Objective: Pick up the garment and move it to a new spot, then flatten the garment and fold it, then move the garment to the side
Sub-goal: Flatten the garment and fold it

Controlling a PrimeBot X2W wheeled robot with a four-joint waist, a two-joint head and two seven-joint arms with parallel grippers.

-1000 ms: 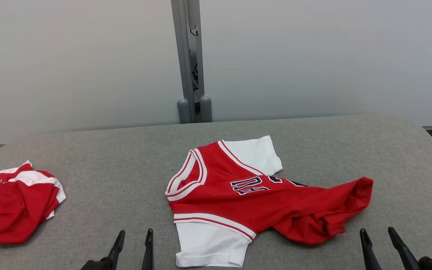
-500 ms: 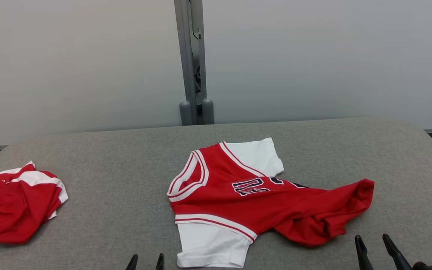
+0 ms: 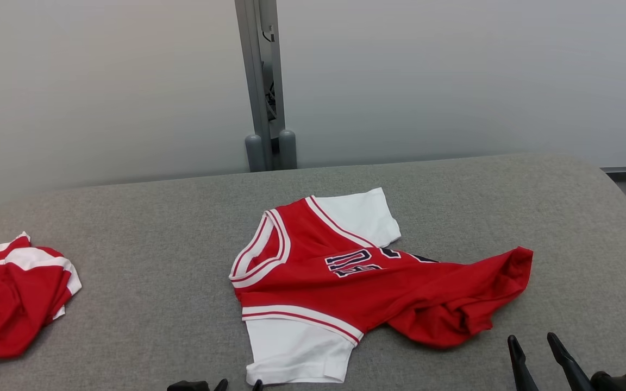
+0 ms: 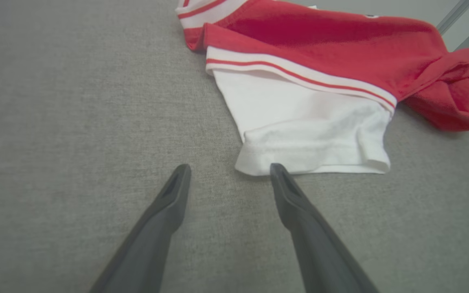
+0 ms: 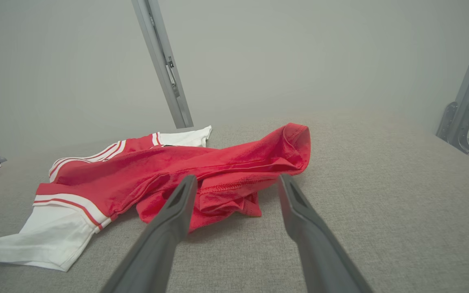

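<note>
A crumpled red-and-white heap [image 3: 14, 296] sits at the left edge of the table [image 3: 155, 228], bare grey cloth between it and the left pincer [image 4: 230, 167], spread, one tip just beside the white sleeve hem of the garment [image 3: 345, 282], which lies mid-table, red tail bunched rightward. The right pincer [image 3: 531, 338], spread, hovers near that bunch; open table runs on to the right edge

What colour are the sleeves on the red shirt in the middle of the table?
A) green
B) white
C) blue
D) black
B: the near sleeve and the far sleeve of the red shirt are both plain white.
</note>
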